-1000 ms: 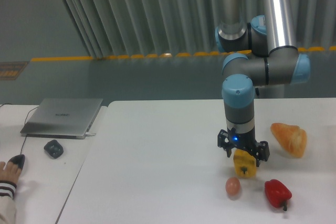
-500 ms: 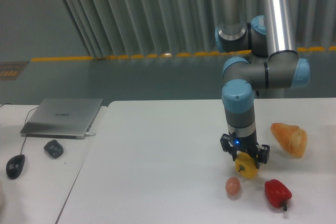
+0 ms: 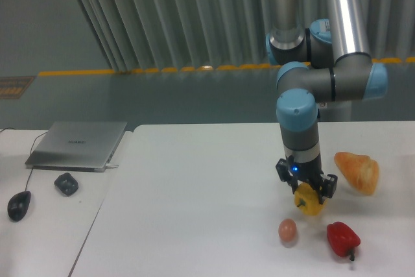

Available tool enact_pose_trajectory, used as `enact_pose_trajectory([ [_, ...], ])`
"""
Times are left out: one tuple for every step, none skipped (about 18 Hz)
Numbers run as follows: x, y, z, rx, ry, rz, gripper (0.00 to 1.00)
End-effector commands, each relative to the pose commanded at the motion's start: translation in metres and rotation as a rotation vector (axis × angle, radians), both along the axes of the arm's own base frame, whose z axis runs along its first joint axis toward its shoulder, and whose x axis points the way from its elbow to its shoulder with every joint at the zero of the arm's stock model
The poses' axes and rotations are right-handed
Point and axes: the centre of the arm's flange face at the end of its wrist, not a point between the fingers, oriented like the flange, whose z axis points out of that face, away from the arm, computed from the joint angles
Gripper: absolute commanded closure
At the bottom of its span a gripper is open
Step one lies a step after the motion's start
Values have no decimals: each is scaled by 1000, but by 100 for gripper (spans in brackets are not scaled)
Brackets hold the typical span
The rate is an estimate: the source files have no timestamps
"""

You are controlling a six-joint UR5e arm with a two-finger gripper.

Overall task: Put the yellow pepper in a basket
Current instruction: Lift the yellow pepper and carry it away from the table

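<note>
Gripping the yellow pepper (image 3: 309, 202), the gripper (image 3: 307, 191) holds it above the table (image 3: 194, 212). A red pepper (image 3: 342, 239) lies nearby.

We note pepper (image 3: 308, 202) under gripper (image 3: 307, 189); egg (image 3: 287, 229) at its 7 o'clock, second pepper (image 3: 342, 239) at 4, bread (image 3: 357, 170) at 2
</note>
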Motion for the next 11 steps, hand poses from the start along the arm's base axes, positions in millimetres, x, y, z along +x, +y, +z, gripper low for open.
enact_pose_trajectory([
  [-7,-5,5,0,6,-56,73],
  [-16,-12,8,-3,8,-110,73],
  [-27,-21,18,4,19,-163,73],
  [-36,-28,23,5,28,-220,73],
  [-44,-33,26,2,32,-278,73],
  [-52,-38,30,0,41,-328,73],
  [-60,-43,33,-1,47,-365,73],
  [-68,-48,35,-4,50,-397,73],
  [-74,-52,35,-7,51,-435,73],
  [-82,-57,36,-11,53,-467,73],
  [-89,-63,36,-16,53,-494,73],
])
